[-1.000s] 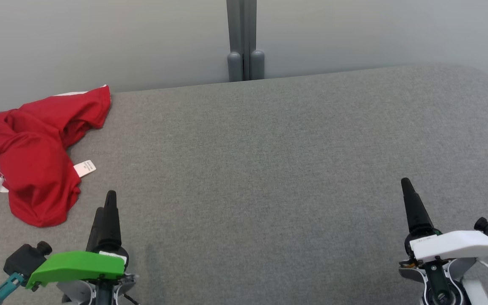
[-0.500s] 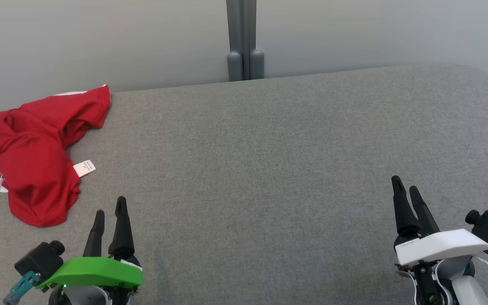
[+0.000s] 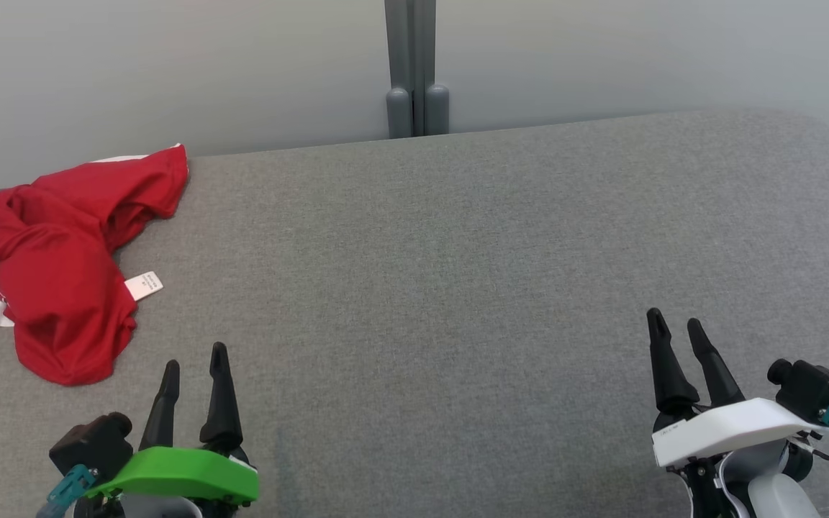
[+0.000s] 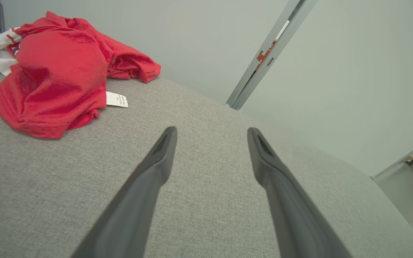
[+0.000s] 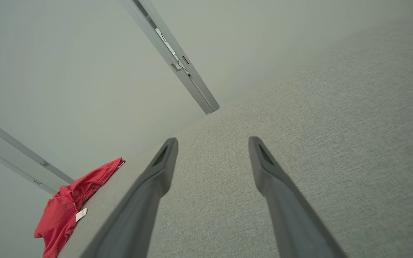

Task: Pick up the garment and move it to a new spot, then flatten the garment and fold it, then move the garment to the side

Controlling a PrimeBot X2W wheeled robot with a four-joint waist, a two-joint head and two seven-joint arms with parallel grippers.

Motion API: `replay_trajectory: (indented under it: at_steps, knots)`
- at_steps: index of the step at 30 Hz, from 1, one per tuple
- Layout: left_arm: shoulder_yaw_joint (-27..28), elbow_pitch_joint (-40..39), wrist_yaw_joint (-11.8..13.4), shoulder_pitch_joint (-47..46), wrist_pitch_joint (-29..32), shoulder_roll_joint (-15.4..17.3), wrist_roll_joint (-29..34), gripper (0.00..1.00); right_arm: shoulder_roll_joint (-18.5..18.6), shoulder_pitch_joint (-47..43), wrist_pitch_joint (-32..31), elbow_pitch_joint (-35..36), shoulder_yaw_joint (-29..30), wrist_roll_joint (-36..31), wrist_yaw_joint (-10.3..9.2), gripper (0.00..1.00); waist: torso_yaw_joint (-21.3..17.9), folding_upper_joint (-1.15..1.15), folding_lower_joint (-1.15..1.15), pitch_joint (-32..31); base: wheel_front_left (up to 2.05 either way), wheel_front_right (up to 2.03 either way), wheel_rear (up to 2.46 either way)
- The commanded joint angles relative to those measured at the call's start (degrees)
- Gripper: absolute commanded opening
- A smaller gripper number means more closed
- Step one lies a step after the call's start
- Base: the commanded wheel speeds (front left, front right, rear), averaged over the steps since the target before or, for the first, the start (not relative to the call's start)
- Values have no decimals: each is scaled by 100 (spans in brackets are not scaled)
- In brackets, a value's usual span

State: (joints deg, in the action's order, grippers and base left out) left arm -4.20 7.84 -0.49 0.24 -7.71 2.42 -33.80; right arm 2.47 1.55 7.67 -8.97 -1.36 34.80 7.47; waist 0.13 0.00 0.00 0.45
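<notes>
one garment (image 3: 62,288), one label (image 3: 144,285), four fingers (image 3: 221,396)

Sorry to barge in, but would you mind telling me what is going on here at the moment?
A two-armed robot faces a crumpled red garment, which lies untouched at the far left of the grey padded surface, its white label showing. The left gripper is just short of it; the right gripper is well off to the right. Both have their jaws open and empty. Nothing is flattened or folded yet.
</notes>
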Motion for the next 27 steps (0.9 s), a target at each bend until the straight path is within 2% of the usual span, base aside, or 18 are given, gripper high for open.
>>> replay_trajectory:
  at_steps: [1, 27]
  knots:
    - [-38, -54, 31, 29, -68, 45, 201, 100, 30, 23, 69, 43, -24, -184, 2, 100, -1, 0, 0, 1, 0, 0, 0]
    - [-216, 221, 184, 169, -420, 57, 1480, 100, 43, -86, 424, 146, -208, -1611, 3, 100, 9, 0, 0, 0, 0, 0, 0]
